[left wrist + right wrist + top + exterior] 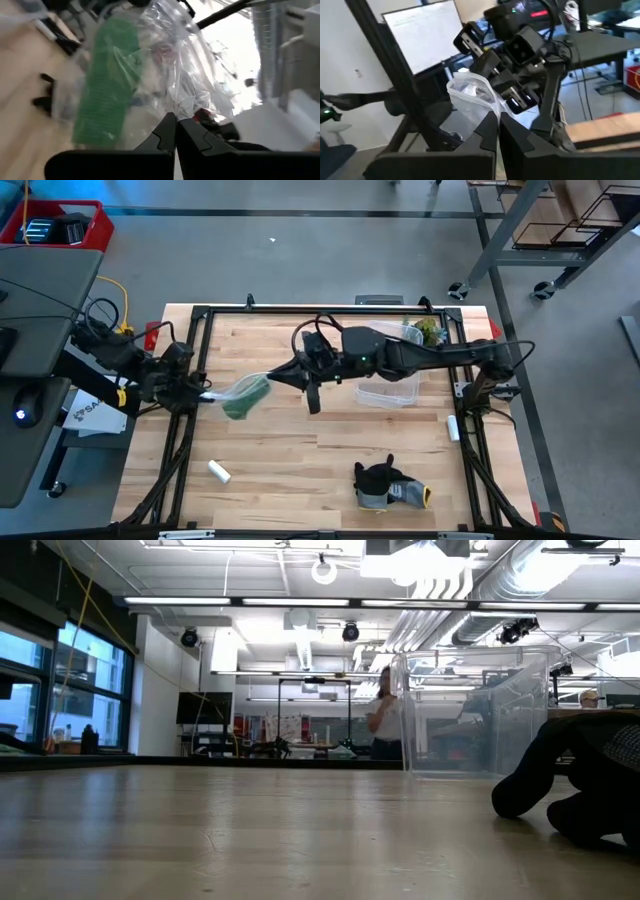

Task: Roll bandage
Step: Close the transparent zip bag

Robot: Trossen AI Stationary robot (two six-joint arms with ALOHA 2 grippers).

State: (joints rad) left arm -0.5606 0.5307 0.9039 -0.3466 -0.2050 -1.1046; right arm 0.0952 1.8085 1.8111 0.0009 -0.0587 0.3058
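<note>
The bandage (246, 398) is a bright green roll inside a clear plastic bag (232, 390), seen through the film in the left wrist view (106, 90). My left gripper (205, 394) is shut on the bag's left end. My right gripper (280, 374) reaches in from the table's right and is shut on the bag's right end. The bag hangs between them over the left half of the table. The low view shows neither the bag nor a gripper. My left gripper pinches bunched clear film of the bag (184, 106) between its two fingers, coming about level from the table's left. The bandage hangs inside the bag beyond the fingertips, clear of the table. My right gripper pinches a crumpled edge of the clear bag (487, 106) between its two fingers, coming about level from the table's right, opposite my left gripper. The film bulges out beyond the fingertips.
A clear plastic container (388, 392) stands right of centre, under my right arm. A dark glove (385, 485) lies near the front edge and a small white cylinder (219, 471) at the front left. Another white cylinder (452, 428) lies by the right frame rail.
</note>
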